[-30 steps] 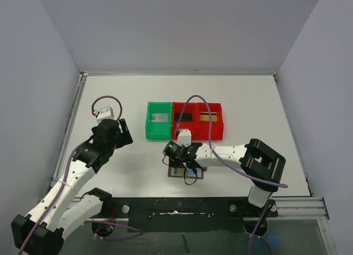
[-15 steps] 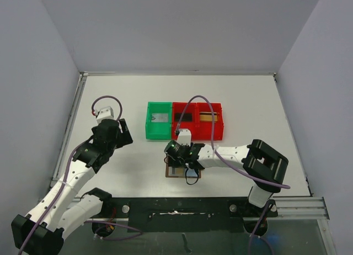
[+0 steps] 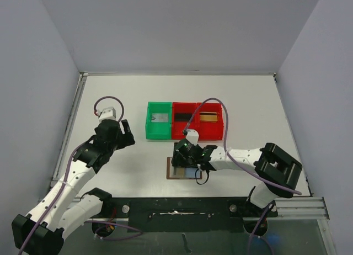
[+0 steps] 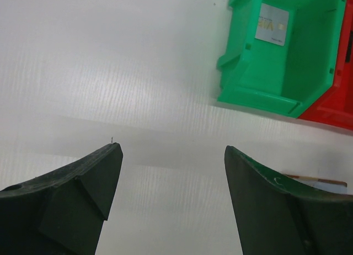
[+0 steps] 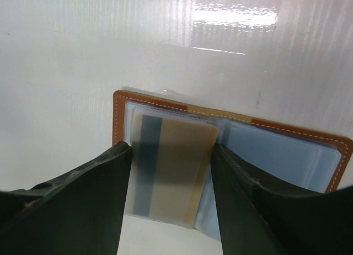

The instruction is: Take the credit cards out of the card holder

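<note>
Risk: card holder (image 5: 276, 150) drags along with gold card (image 5: 176, 172).
Detail: right gripper (image 5: 171, 147) jaws flank card, pinch unclear; left gripper (image 4: 172, 149) spread, not pinning holder.

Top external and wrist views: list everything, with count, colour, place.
table: one, white, under all.
card holder: one, brown, open, near front edge.
gold card: one, gold, dark-striped, in holder's sleeve.
green bin: one, green, mid-table, row's left end.
red bins: two, red, right of it.
pale card: one, whitish, in green bin.
dark card: one, black, middle bin.
second gold card: one, gold, rightmost bin.
left pincer: one, dark, open over table.
right pincer: one, dark, flanking sleeved gold card; grip unclear.
</note>
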You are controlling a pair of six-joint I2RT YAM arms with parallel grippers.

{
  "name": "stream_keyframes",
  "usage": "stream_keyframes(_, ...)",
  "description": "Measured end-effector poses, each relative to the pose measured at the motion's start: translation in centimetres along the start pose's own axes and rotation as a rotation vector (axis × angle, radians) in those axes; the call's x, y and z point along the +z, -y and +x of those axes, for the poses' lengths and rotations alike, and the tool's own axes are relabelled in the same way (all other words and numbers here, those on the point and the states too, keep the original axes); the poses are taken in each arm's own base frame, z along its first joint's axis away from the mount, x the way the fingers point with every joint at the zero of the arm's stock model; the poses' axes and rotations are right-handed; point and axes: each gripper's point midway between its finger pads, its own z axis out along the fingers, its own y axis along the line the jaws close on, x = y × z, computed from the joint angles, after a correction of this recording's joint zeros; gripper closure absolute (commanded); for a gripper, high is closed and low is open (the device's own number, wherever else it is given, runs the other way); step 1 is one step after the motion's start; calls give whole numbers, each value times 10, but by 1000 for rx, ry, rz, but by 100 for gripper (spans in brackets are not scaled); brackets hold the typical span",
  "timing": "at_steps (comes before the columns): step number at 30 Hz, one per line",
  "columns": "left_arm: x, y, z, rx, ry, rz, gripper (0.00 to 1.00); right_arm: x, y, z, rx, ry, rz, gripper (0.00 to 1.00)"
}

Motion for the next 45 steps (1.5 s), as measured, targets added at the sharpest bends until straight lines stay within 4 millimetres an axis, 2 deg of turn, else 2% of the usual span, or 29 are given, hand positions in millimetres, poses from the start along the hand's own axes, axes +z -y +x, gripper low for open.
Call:
stream_keyframes(4, 1, 13, 13, -4, -53, 80, 27, 0, 6, -4, 76, -3, -74, 46)
stream_keyframes(7, 0, 33, 30, -35, -116, 200, 32, 2, 5, -7, 112, -1, -122, 46)
stream_keyframes(12, -4, 70, 74, -123, -255, 436, 33, 3, -2, -7, 139, 2, -179, 46)
stream_keyframes(16, -17, 96, 112, -134, -360, 565, 35, 4, -6, -8, 166, 6, -215, 47)
stream_keyframes(20, -32, 120, 138, -122, -421, 656, 38, 4, -7, -9, 188, 4, -236, 47)
stream_keyframes(23, -38, 131, 154, -128, -447, 698, 40, 4, -8, -9, 193, 3, -241, 47)
stream_keyframes(28, -34, 136, 185, -138, -498, 691, 47, 4, -8, -9, 200, -1, -252, 47)
stream_keyframes(32, -28, 143, 191, -145, -496, 686, 51, 4, -8, -10, 203, -1, -257, 47)
stream_keyframes(38, -20, 152, 183, -172, -445, 693, 54, 4, -8, -10, 206, -5, -264, 47)
stream_keyframes(45, -7, 151, 200, -156, -484, 666, 57, 3, -9, -10, 208, -11, -272, 45)
